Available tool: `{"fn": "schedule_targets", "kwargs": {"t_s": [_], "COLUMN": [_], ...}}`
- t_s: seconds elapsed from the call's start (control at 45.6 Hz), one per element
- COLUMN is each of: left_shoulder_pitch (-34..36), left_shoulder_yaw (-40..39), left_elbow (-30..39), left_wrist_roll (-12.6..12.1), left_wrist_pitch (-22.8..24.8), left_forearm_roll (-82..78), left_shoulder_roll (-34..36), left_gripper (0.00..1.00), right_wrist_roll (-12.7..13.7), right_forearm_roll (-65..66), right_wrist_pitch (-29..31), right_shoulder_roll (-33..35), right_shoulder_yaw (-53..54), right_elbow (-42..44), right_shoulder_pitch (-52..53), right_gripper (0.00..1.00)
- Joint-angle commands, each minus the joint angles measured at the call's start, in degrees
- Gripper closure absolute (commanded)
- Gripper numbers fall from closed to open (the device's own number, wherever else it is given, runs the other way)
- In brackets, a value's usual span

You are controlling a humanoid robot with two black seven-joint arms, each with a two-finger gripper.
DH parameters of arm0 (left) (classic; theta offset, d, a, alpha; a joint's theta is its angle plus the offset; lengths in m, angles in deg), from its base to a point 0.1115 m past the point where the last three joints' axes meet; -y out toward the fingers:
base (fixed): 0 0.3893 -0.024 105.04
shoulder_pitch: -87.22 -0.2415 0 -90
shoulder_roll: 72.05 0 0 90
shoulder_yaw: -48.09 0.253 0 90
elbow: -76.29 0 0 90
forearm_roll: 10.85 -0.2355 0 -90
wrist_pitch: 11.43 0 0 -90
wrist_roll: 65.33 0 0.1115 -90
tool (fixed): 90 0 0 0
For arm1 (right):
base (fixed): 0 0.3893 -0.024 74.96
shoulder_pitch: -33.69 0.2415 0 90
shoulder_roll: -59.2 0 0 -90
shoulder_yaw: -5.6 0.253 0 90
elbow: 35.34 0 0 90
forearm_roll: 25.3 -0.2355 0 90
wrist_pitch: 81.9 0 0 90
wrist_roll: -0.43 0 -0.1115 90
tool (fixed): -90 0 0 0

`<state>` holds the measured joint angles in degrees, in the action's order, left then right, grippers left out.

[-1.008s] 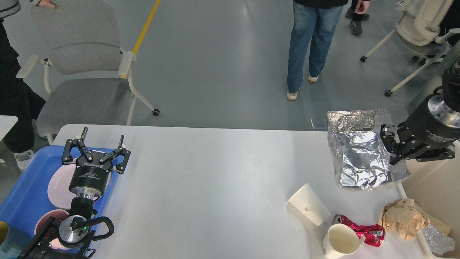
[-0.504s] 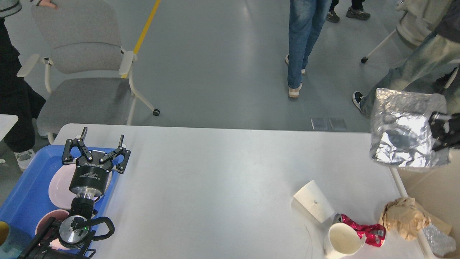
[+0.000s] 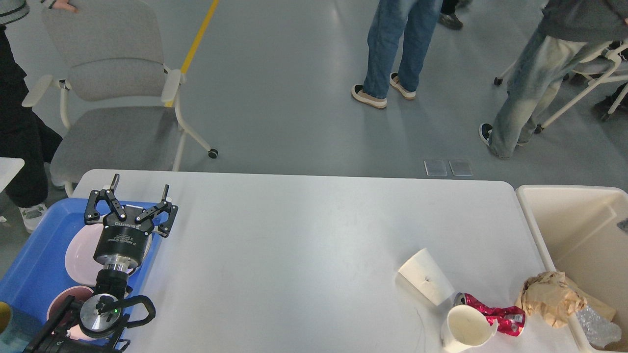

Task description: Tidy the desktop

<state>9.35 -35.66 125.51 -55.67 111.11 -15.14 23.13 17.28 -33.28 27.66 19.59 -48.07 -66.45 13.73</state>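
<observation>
One gripper (image 3: 140, 188) shows, the left one, at the desktop's far-left corner above the blue tray (image 3: 30, 260); its jaws stand wide apart and hold nothing; the right gripper is out of view. The tray sits against the left edge of the desktop (image 3: 294, 245) and carries a pale pink plate (image 3: 78, 257), partly under the arm, and a pink bowl (image 3: 61, 301) nearer the bottom edge. The desktop, white and round-cornered, fills the middle of the view from the tray across to the bin; its centre is bare. Toward its near-right part a white paper cup (image 3: 426, 283) lies on its side; just beside it stands another white cup (image 3: 467, 328), mouth up, touching a crushed red can (image 3: 495, 315); a wad of brown paper (image 3: 552, 296) rests on the desktop's right edge, overlapping the rim of the cream bin (image 3: 574, 230); some clear plastic (image 3: 596, 326) lies in the bin's near corner. Behind the desktop stands a grey chair (image 3: 115, 98) at left; people's legs show on the floor at right.
</observation>
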Motion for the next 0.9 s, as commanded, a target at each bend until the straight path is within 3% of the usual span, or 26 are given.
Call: {"fn": "schedule_targets", "kwargs": {"t_s": [0.0, 0.153, 0.307, 0.723, 0.745, 0.811, 0.832, 0.876], "left_shoulder_pitch": [0.00, 0.00, 0.00, 0.00, 0.00, 0.00, 0.00, 0.00], "left_shoulder_yaw": [0.00, 0.00, 0.00, 0.00, 0.00, 0.00, 0.00, 0.00], "left_elbow": [0.00, 0.00, 0.00, 0.00, 0.00, 0.00, 0.00, 0.00], "left_wrist_roll": [0.00, 0.00, 0.00, 0.00, 0.00, 0.00, 0.00, 0.00], "left_wrist_pitch": [-0.03, -0.03, -0.03, -0.03, -0.03, -0.03, -0.03, -0.03], "left_forearm_roll": [0.07, -0.02, -0.02, 0.07, 0.07, -0.02, -0.02, -0.02], "left_shoulder_roll": [0.01, 0.01, 0.01, 0.01, 0.01, 0.01, 0.01, 0.01], "left_gripper": [0.04, 0.04, 0.04, 0.04, 0.04, 0.04, 0.04, 0.04], "right_wrist_roll": [-0.14, -0.76, -0.76, -0.67, -0.67, -0.67, -0.76, -0.67], "right_forearm_roll": [0.07, -0.10, 0.16, 0.07, 0.07, 0.07, 0.07, -0.01], "right_wrist_pitch": [-2.05, -10.05, -17.17, -19.55, -19.64, -20.69, -21.22, -21.22], "right_shoulder_roll": [-6.95, -17.41, -23.40, -26.65, -26.74, -26.92, -27.09, -27.53], "right_shoulder_yaw": [9.99, 12.46, 11.84, 12.02, 11.93, 12.02, 11.93, 12.11], "right_elbow": [15.62, 28.55, 30.59, 30.50, 30.50, 30.50, 30.50, 30.06], "right_shoulder_pitch": [-16.84, -30.56, -37.34, -41.48, -41.39, -40.86, -40.86, -40.69], "right_gripper": [1.00, 1.00, 1.00, 1.00, 0.86, 0.18, 0.00, 0.00]}}
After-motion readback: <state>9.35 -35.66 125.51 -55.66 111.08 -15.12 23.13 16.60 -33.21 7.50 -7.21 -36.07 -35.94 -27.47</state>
